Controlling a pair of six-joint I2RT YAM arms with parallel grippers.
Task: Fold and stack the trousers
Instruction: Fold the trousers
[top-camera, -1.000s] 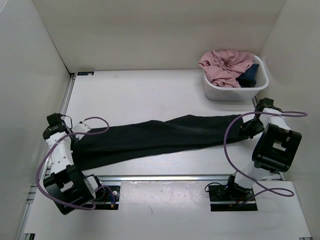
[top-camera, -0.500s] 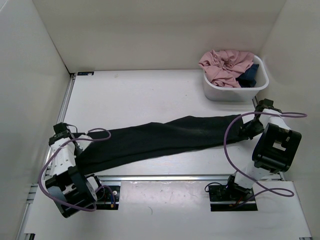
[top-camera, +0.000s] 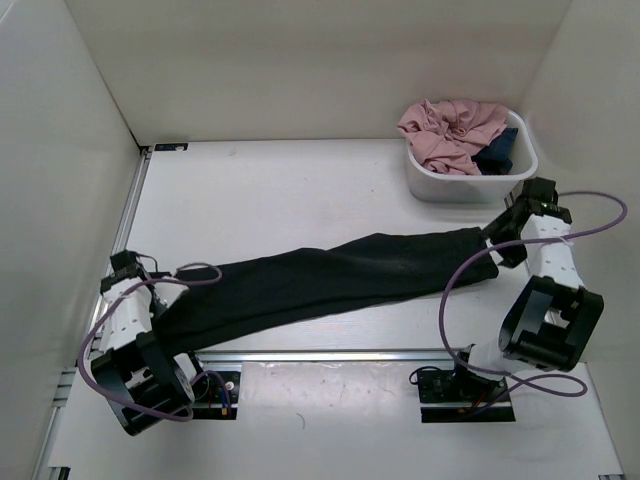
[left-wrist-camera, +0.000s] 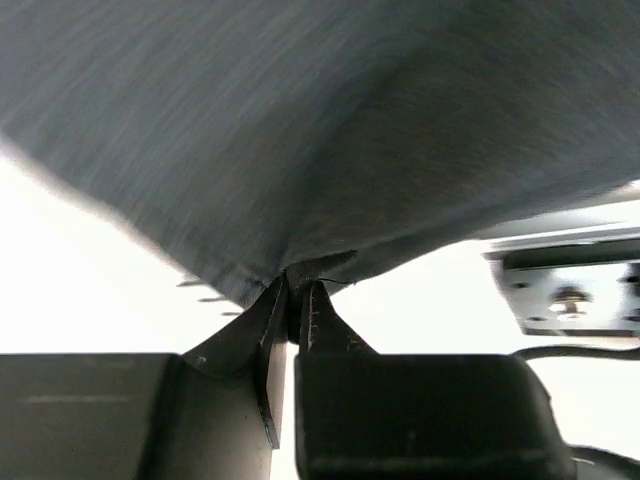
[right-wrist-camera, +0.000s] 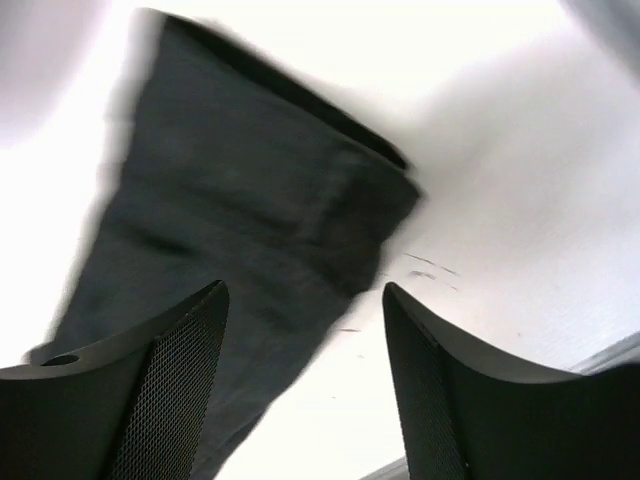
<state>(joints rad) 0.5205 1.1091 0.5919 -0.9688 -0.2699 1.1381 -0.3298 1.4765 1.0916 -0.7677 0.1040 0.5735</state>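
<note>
The black trousers lie stretched as one long band across the table, from near left to right. My left gripper is at their left end. In the left wrist view its jaws are pinched shut on the edge of the cloth. My right gripper hovers just past the right end. In the right wrist view it stands open with nothing between its fingers, and the trouser end lies flat on the table below.
A white tub sits at the far right, holding a pink garment and a small dark blue one. A metal rail runs along the near edge, and white walls enclose the table.
My right gripper has opened and let go of the right trouser end, and that arm has drawn back toward the tub. The left gripper has moved slightly nearer, still holding the cloth.
</note>
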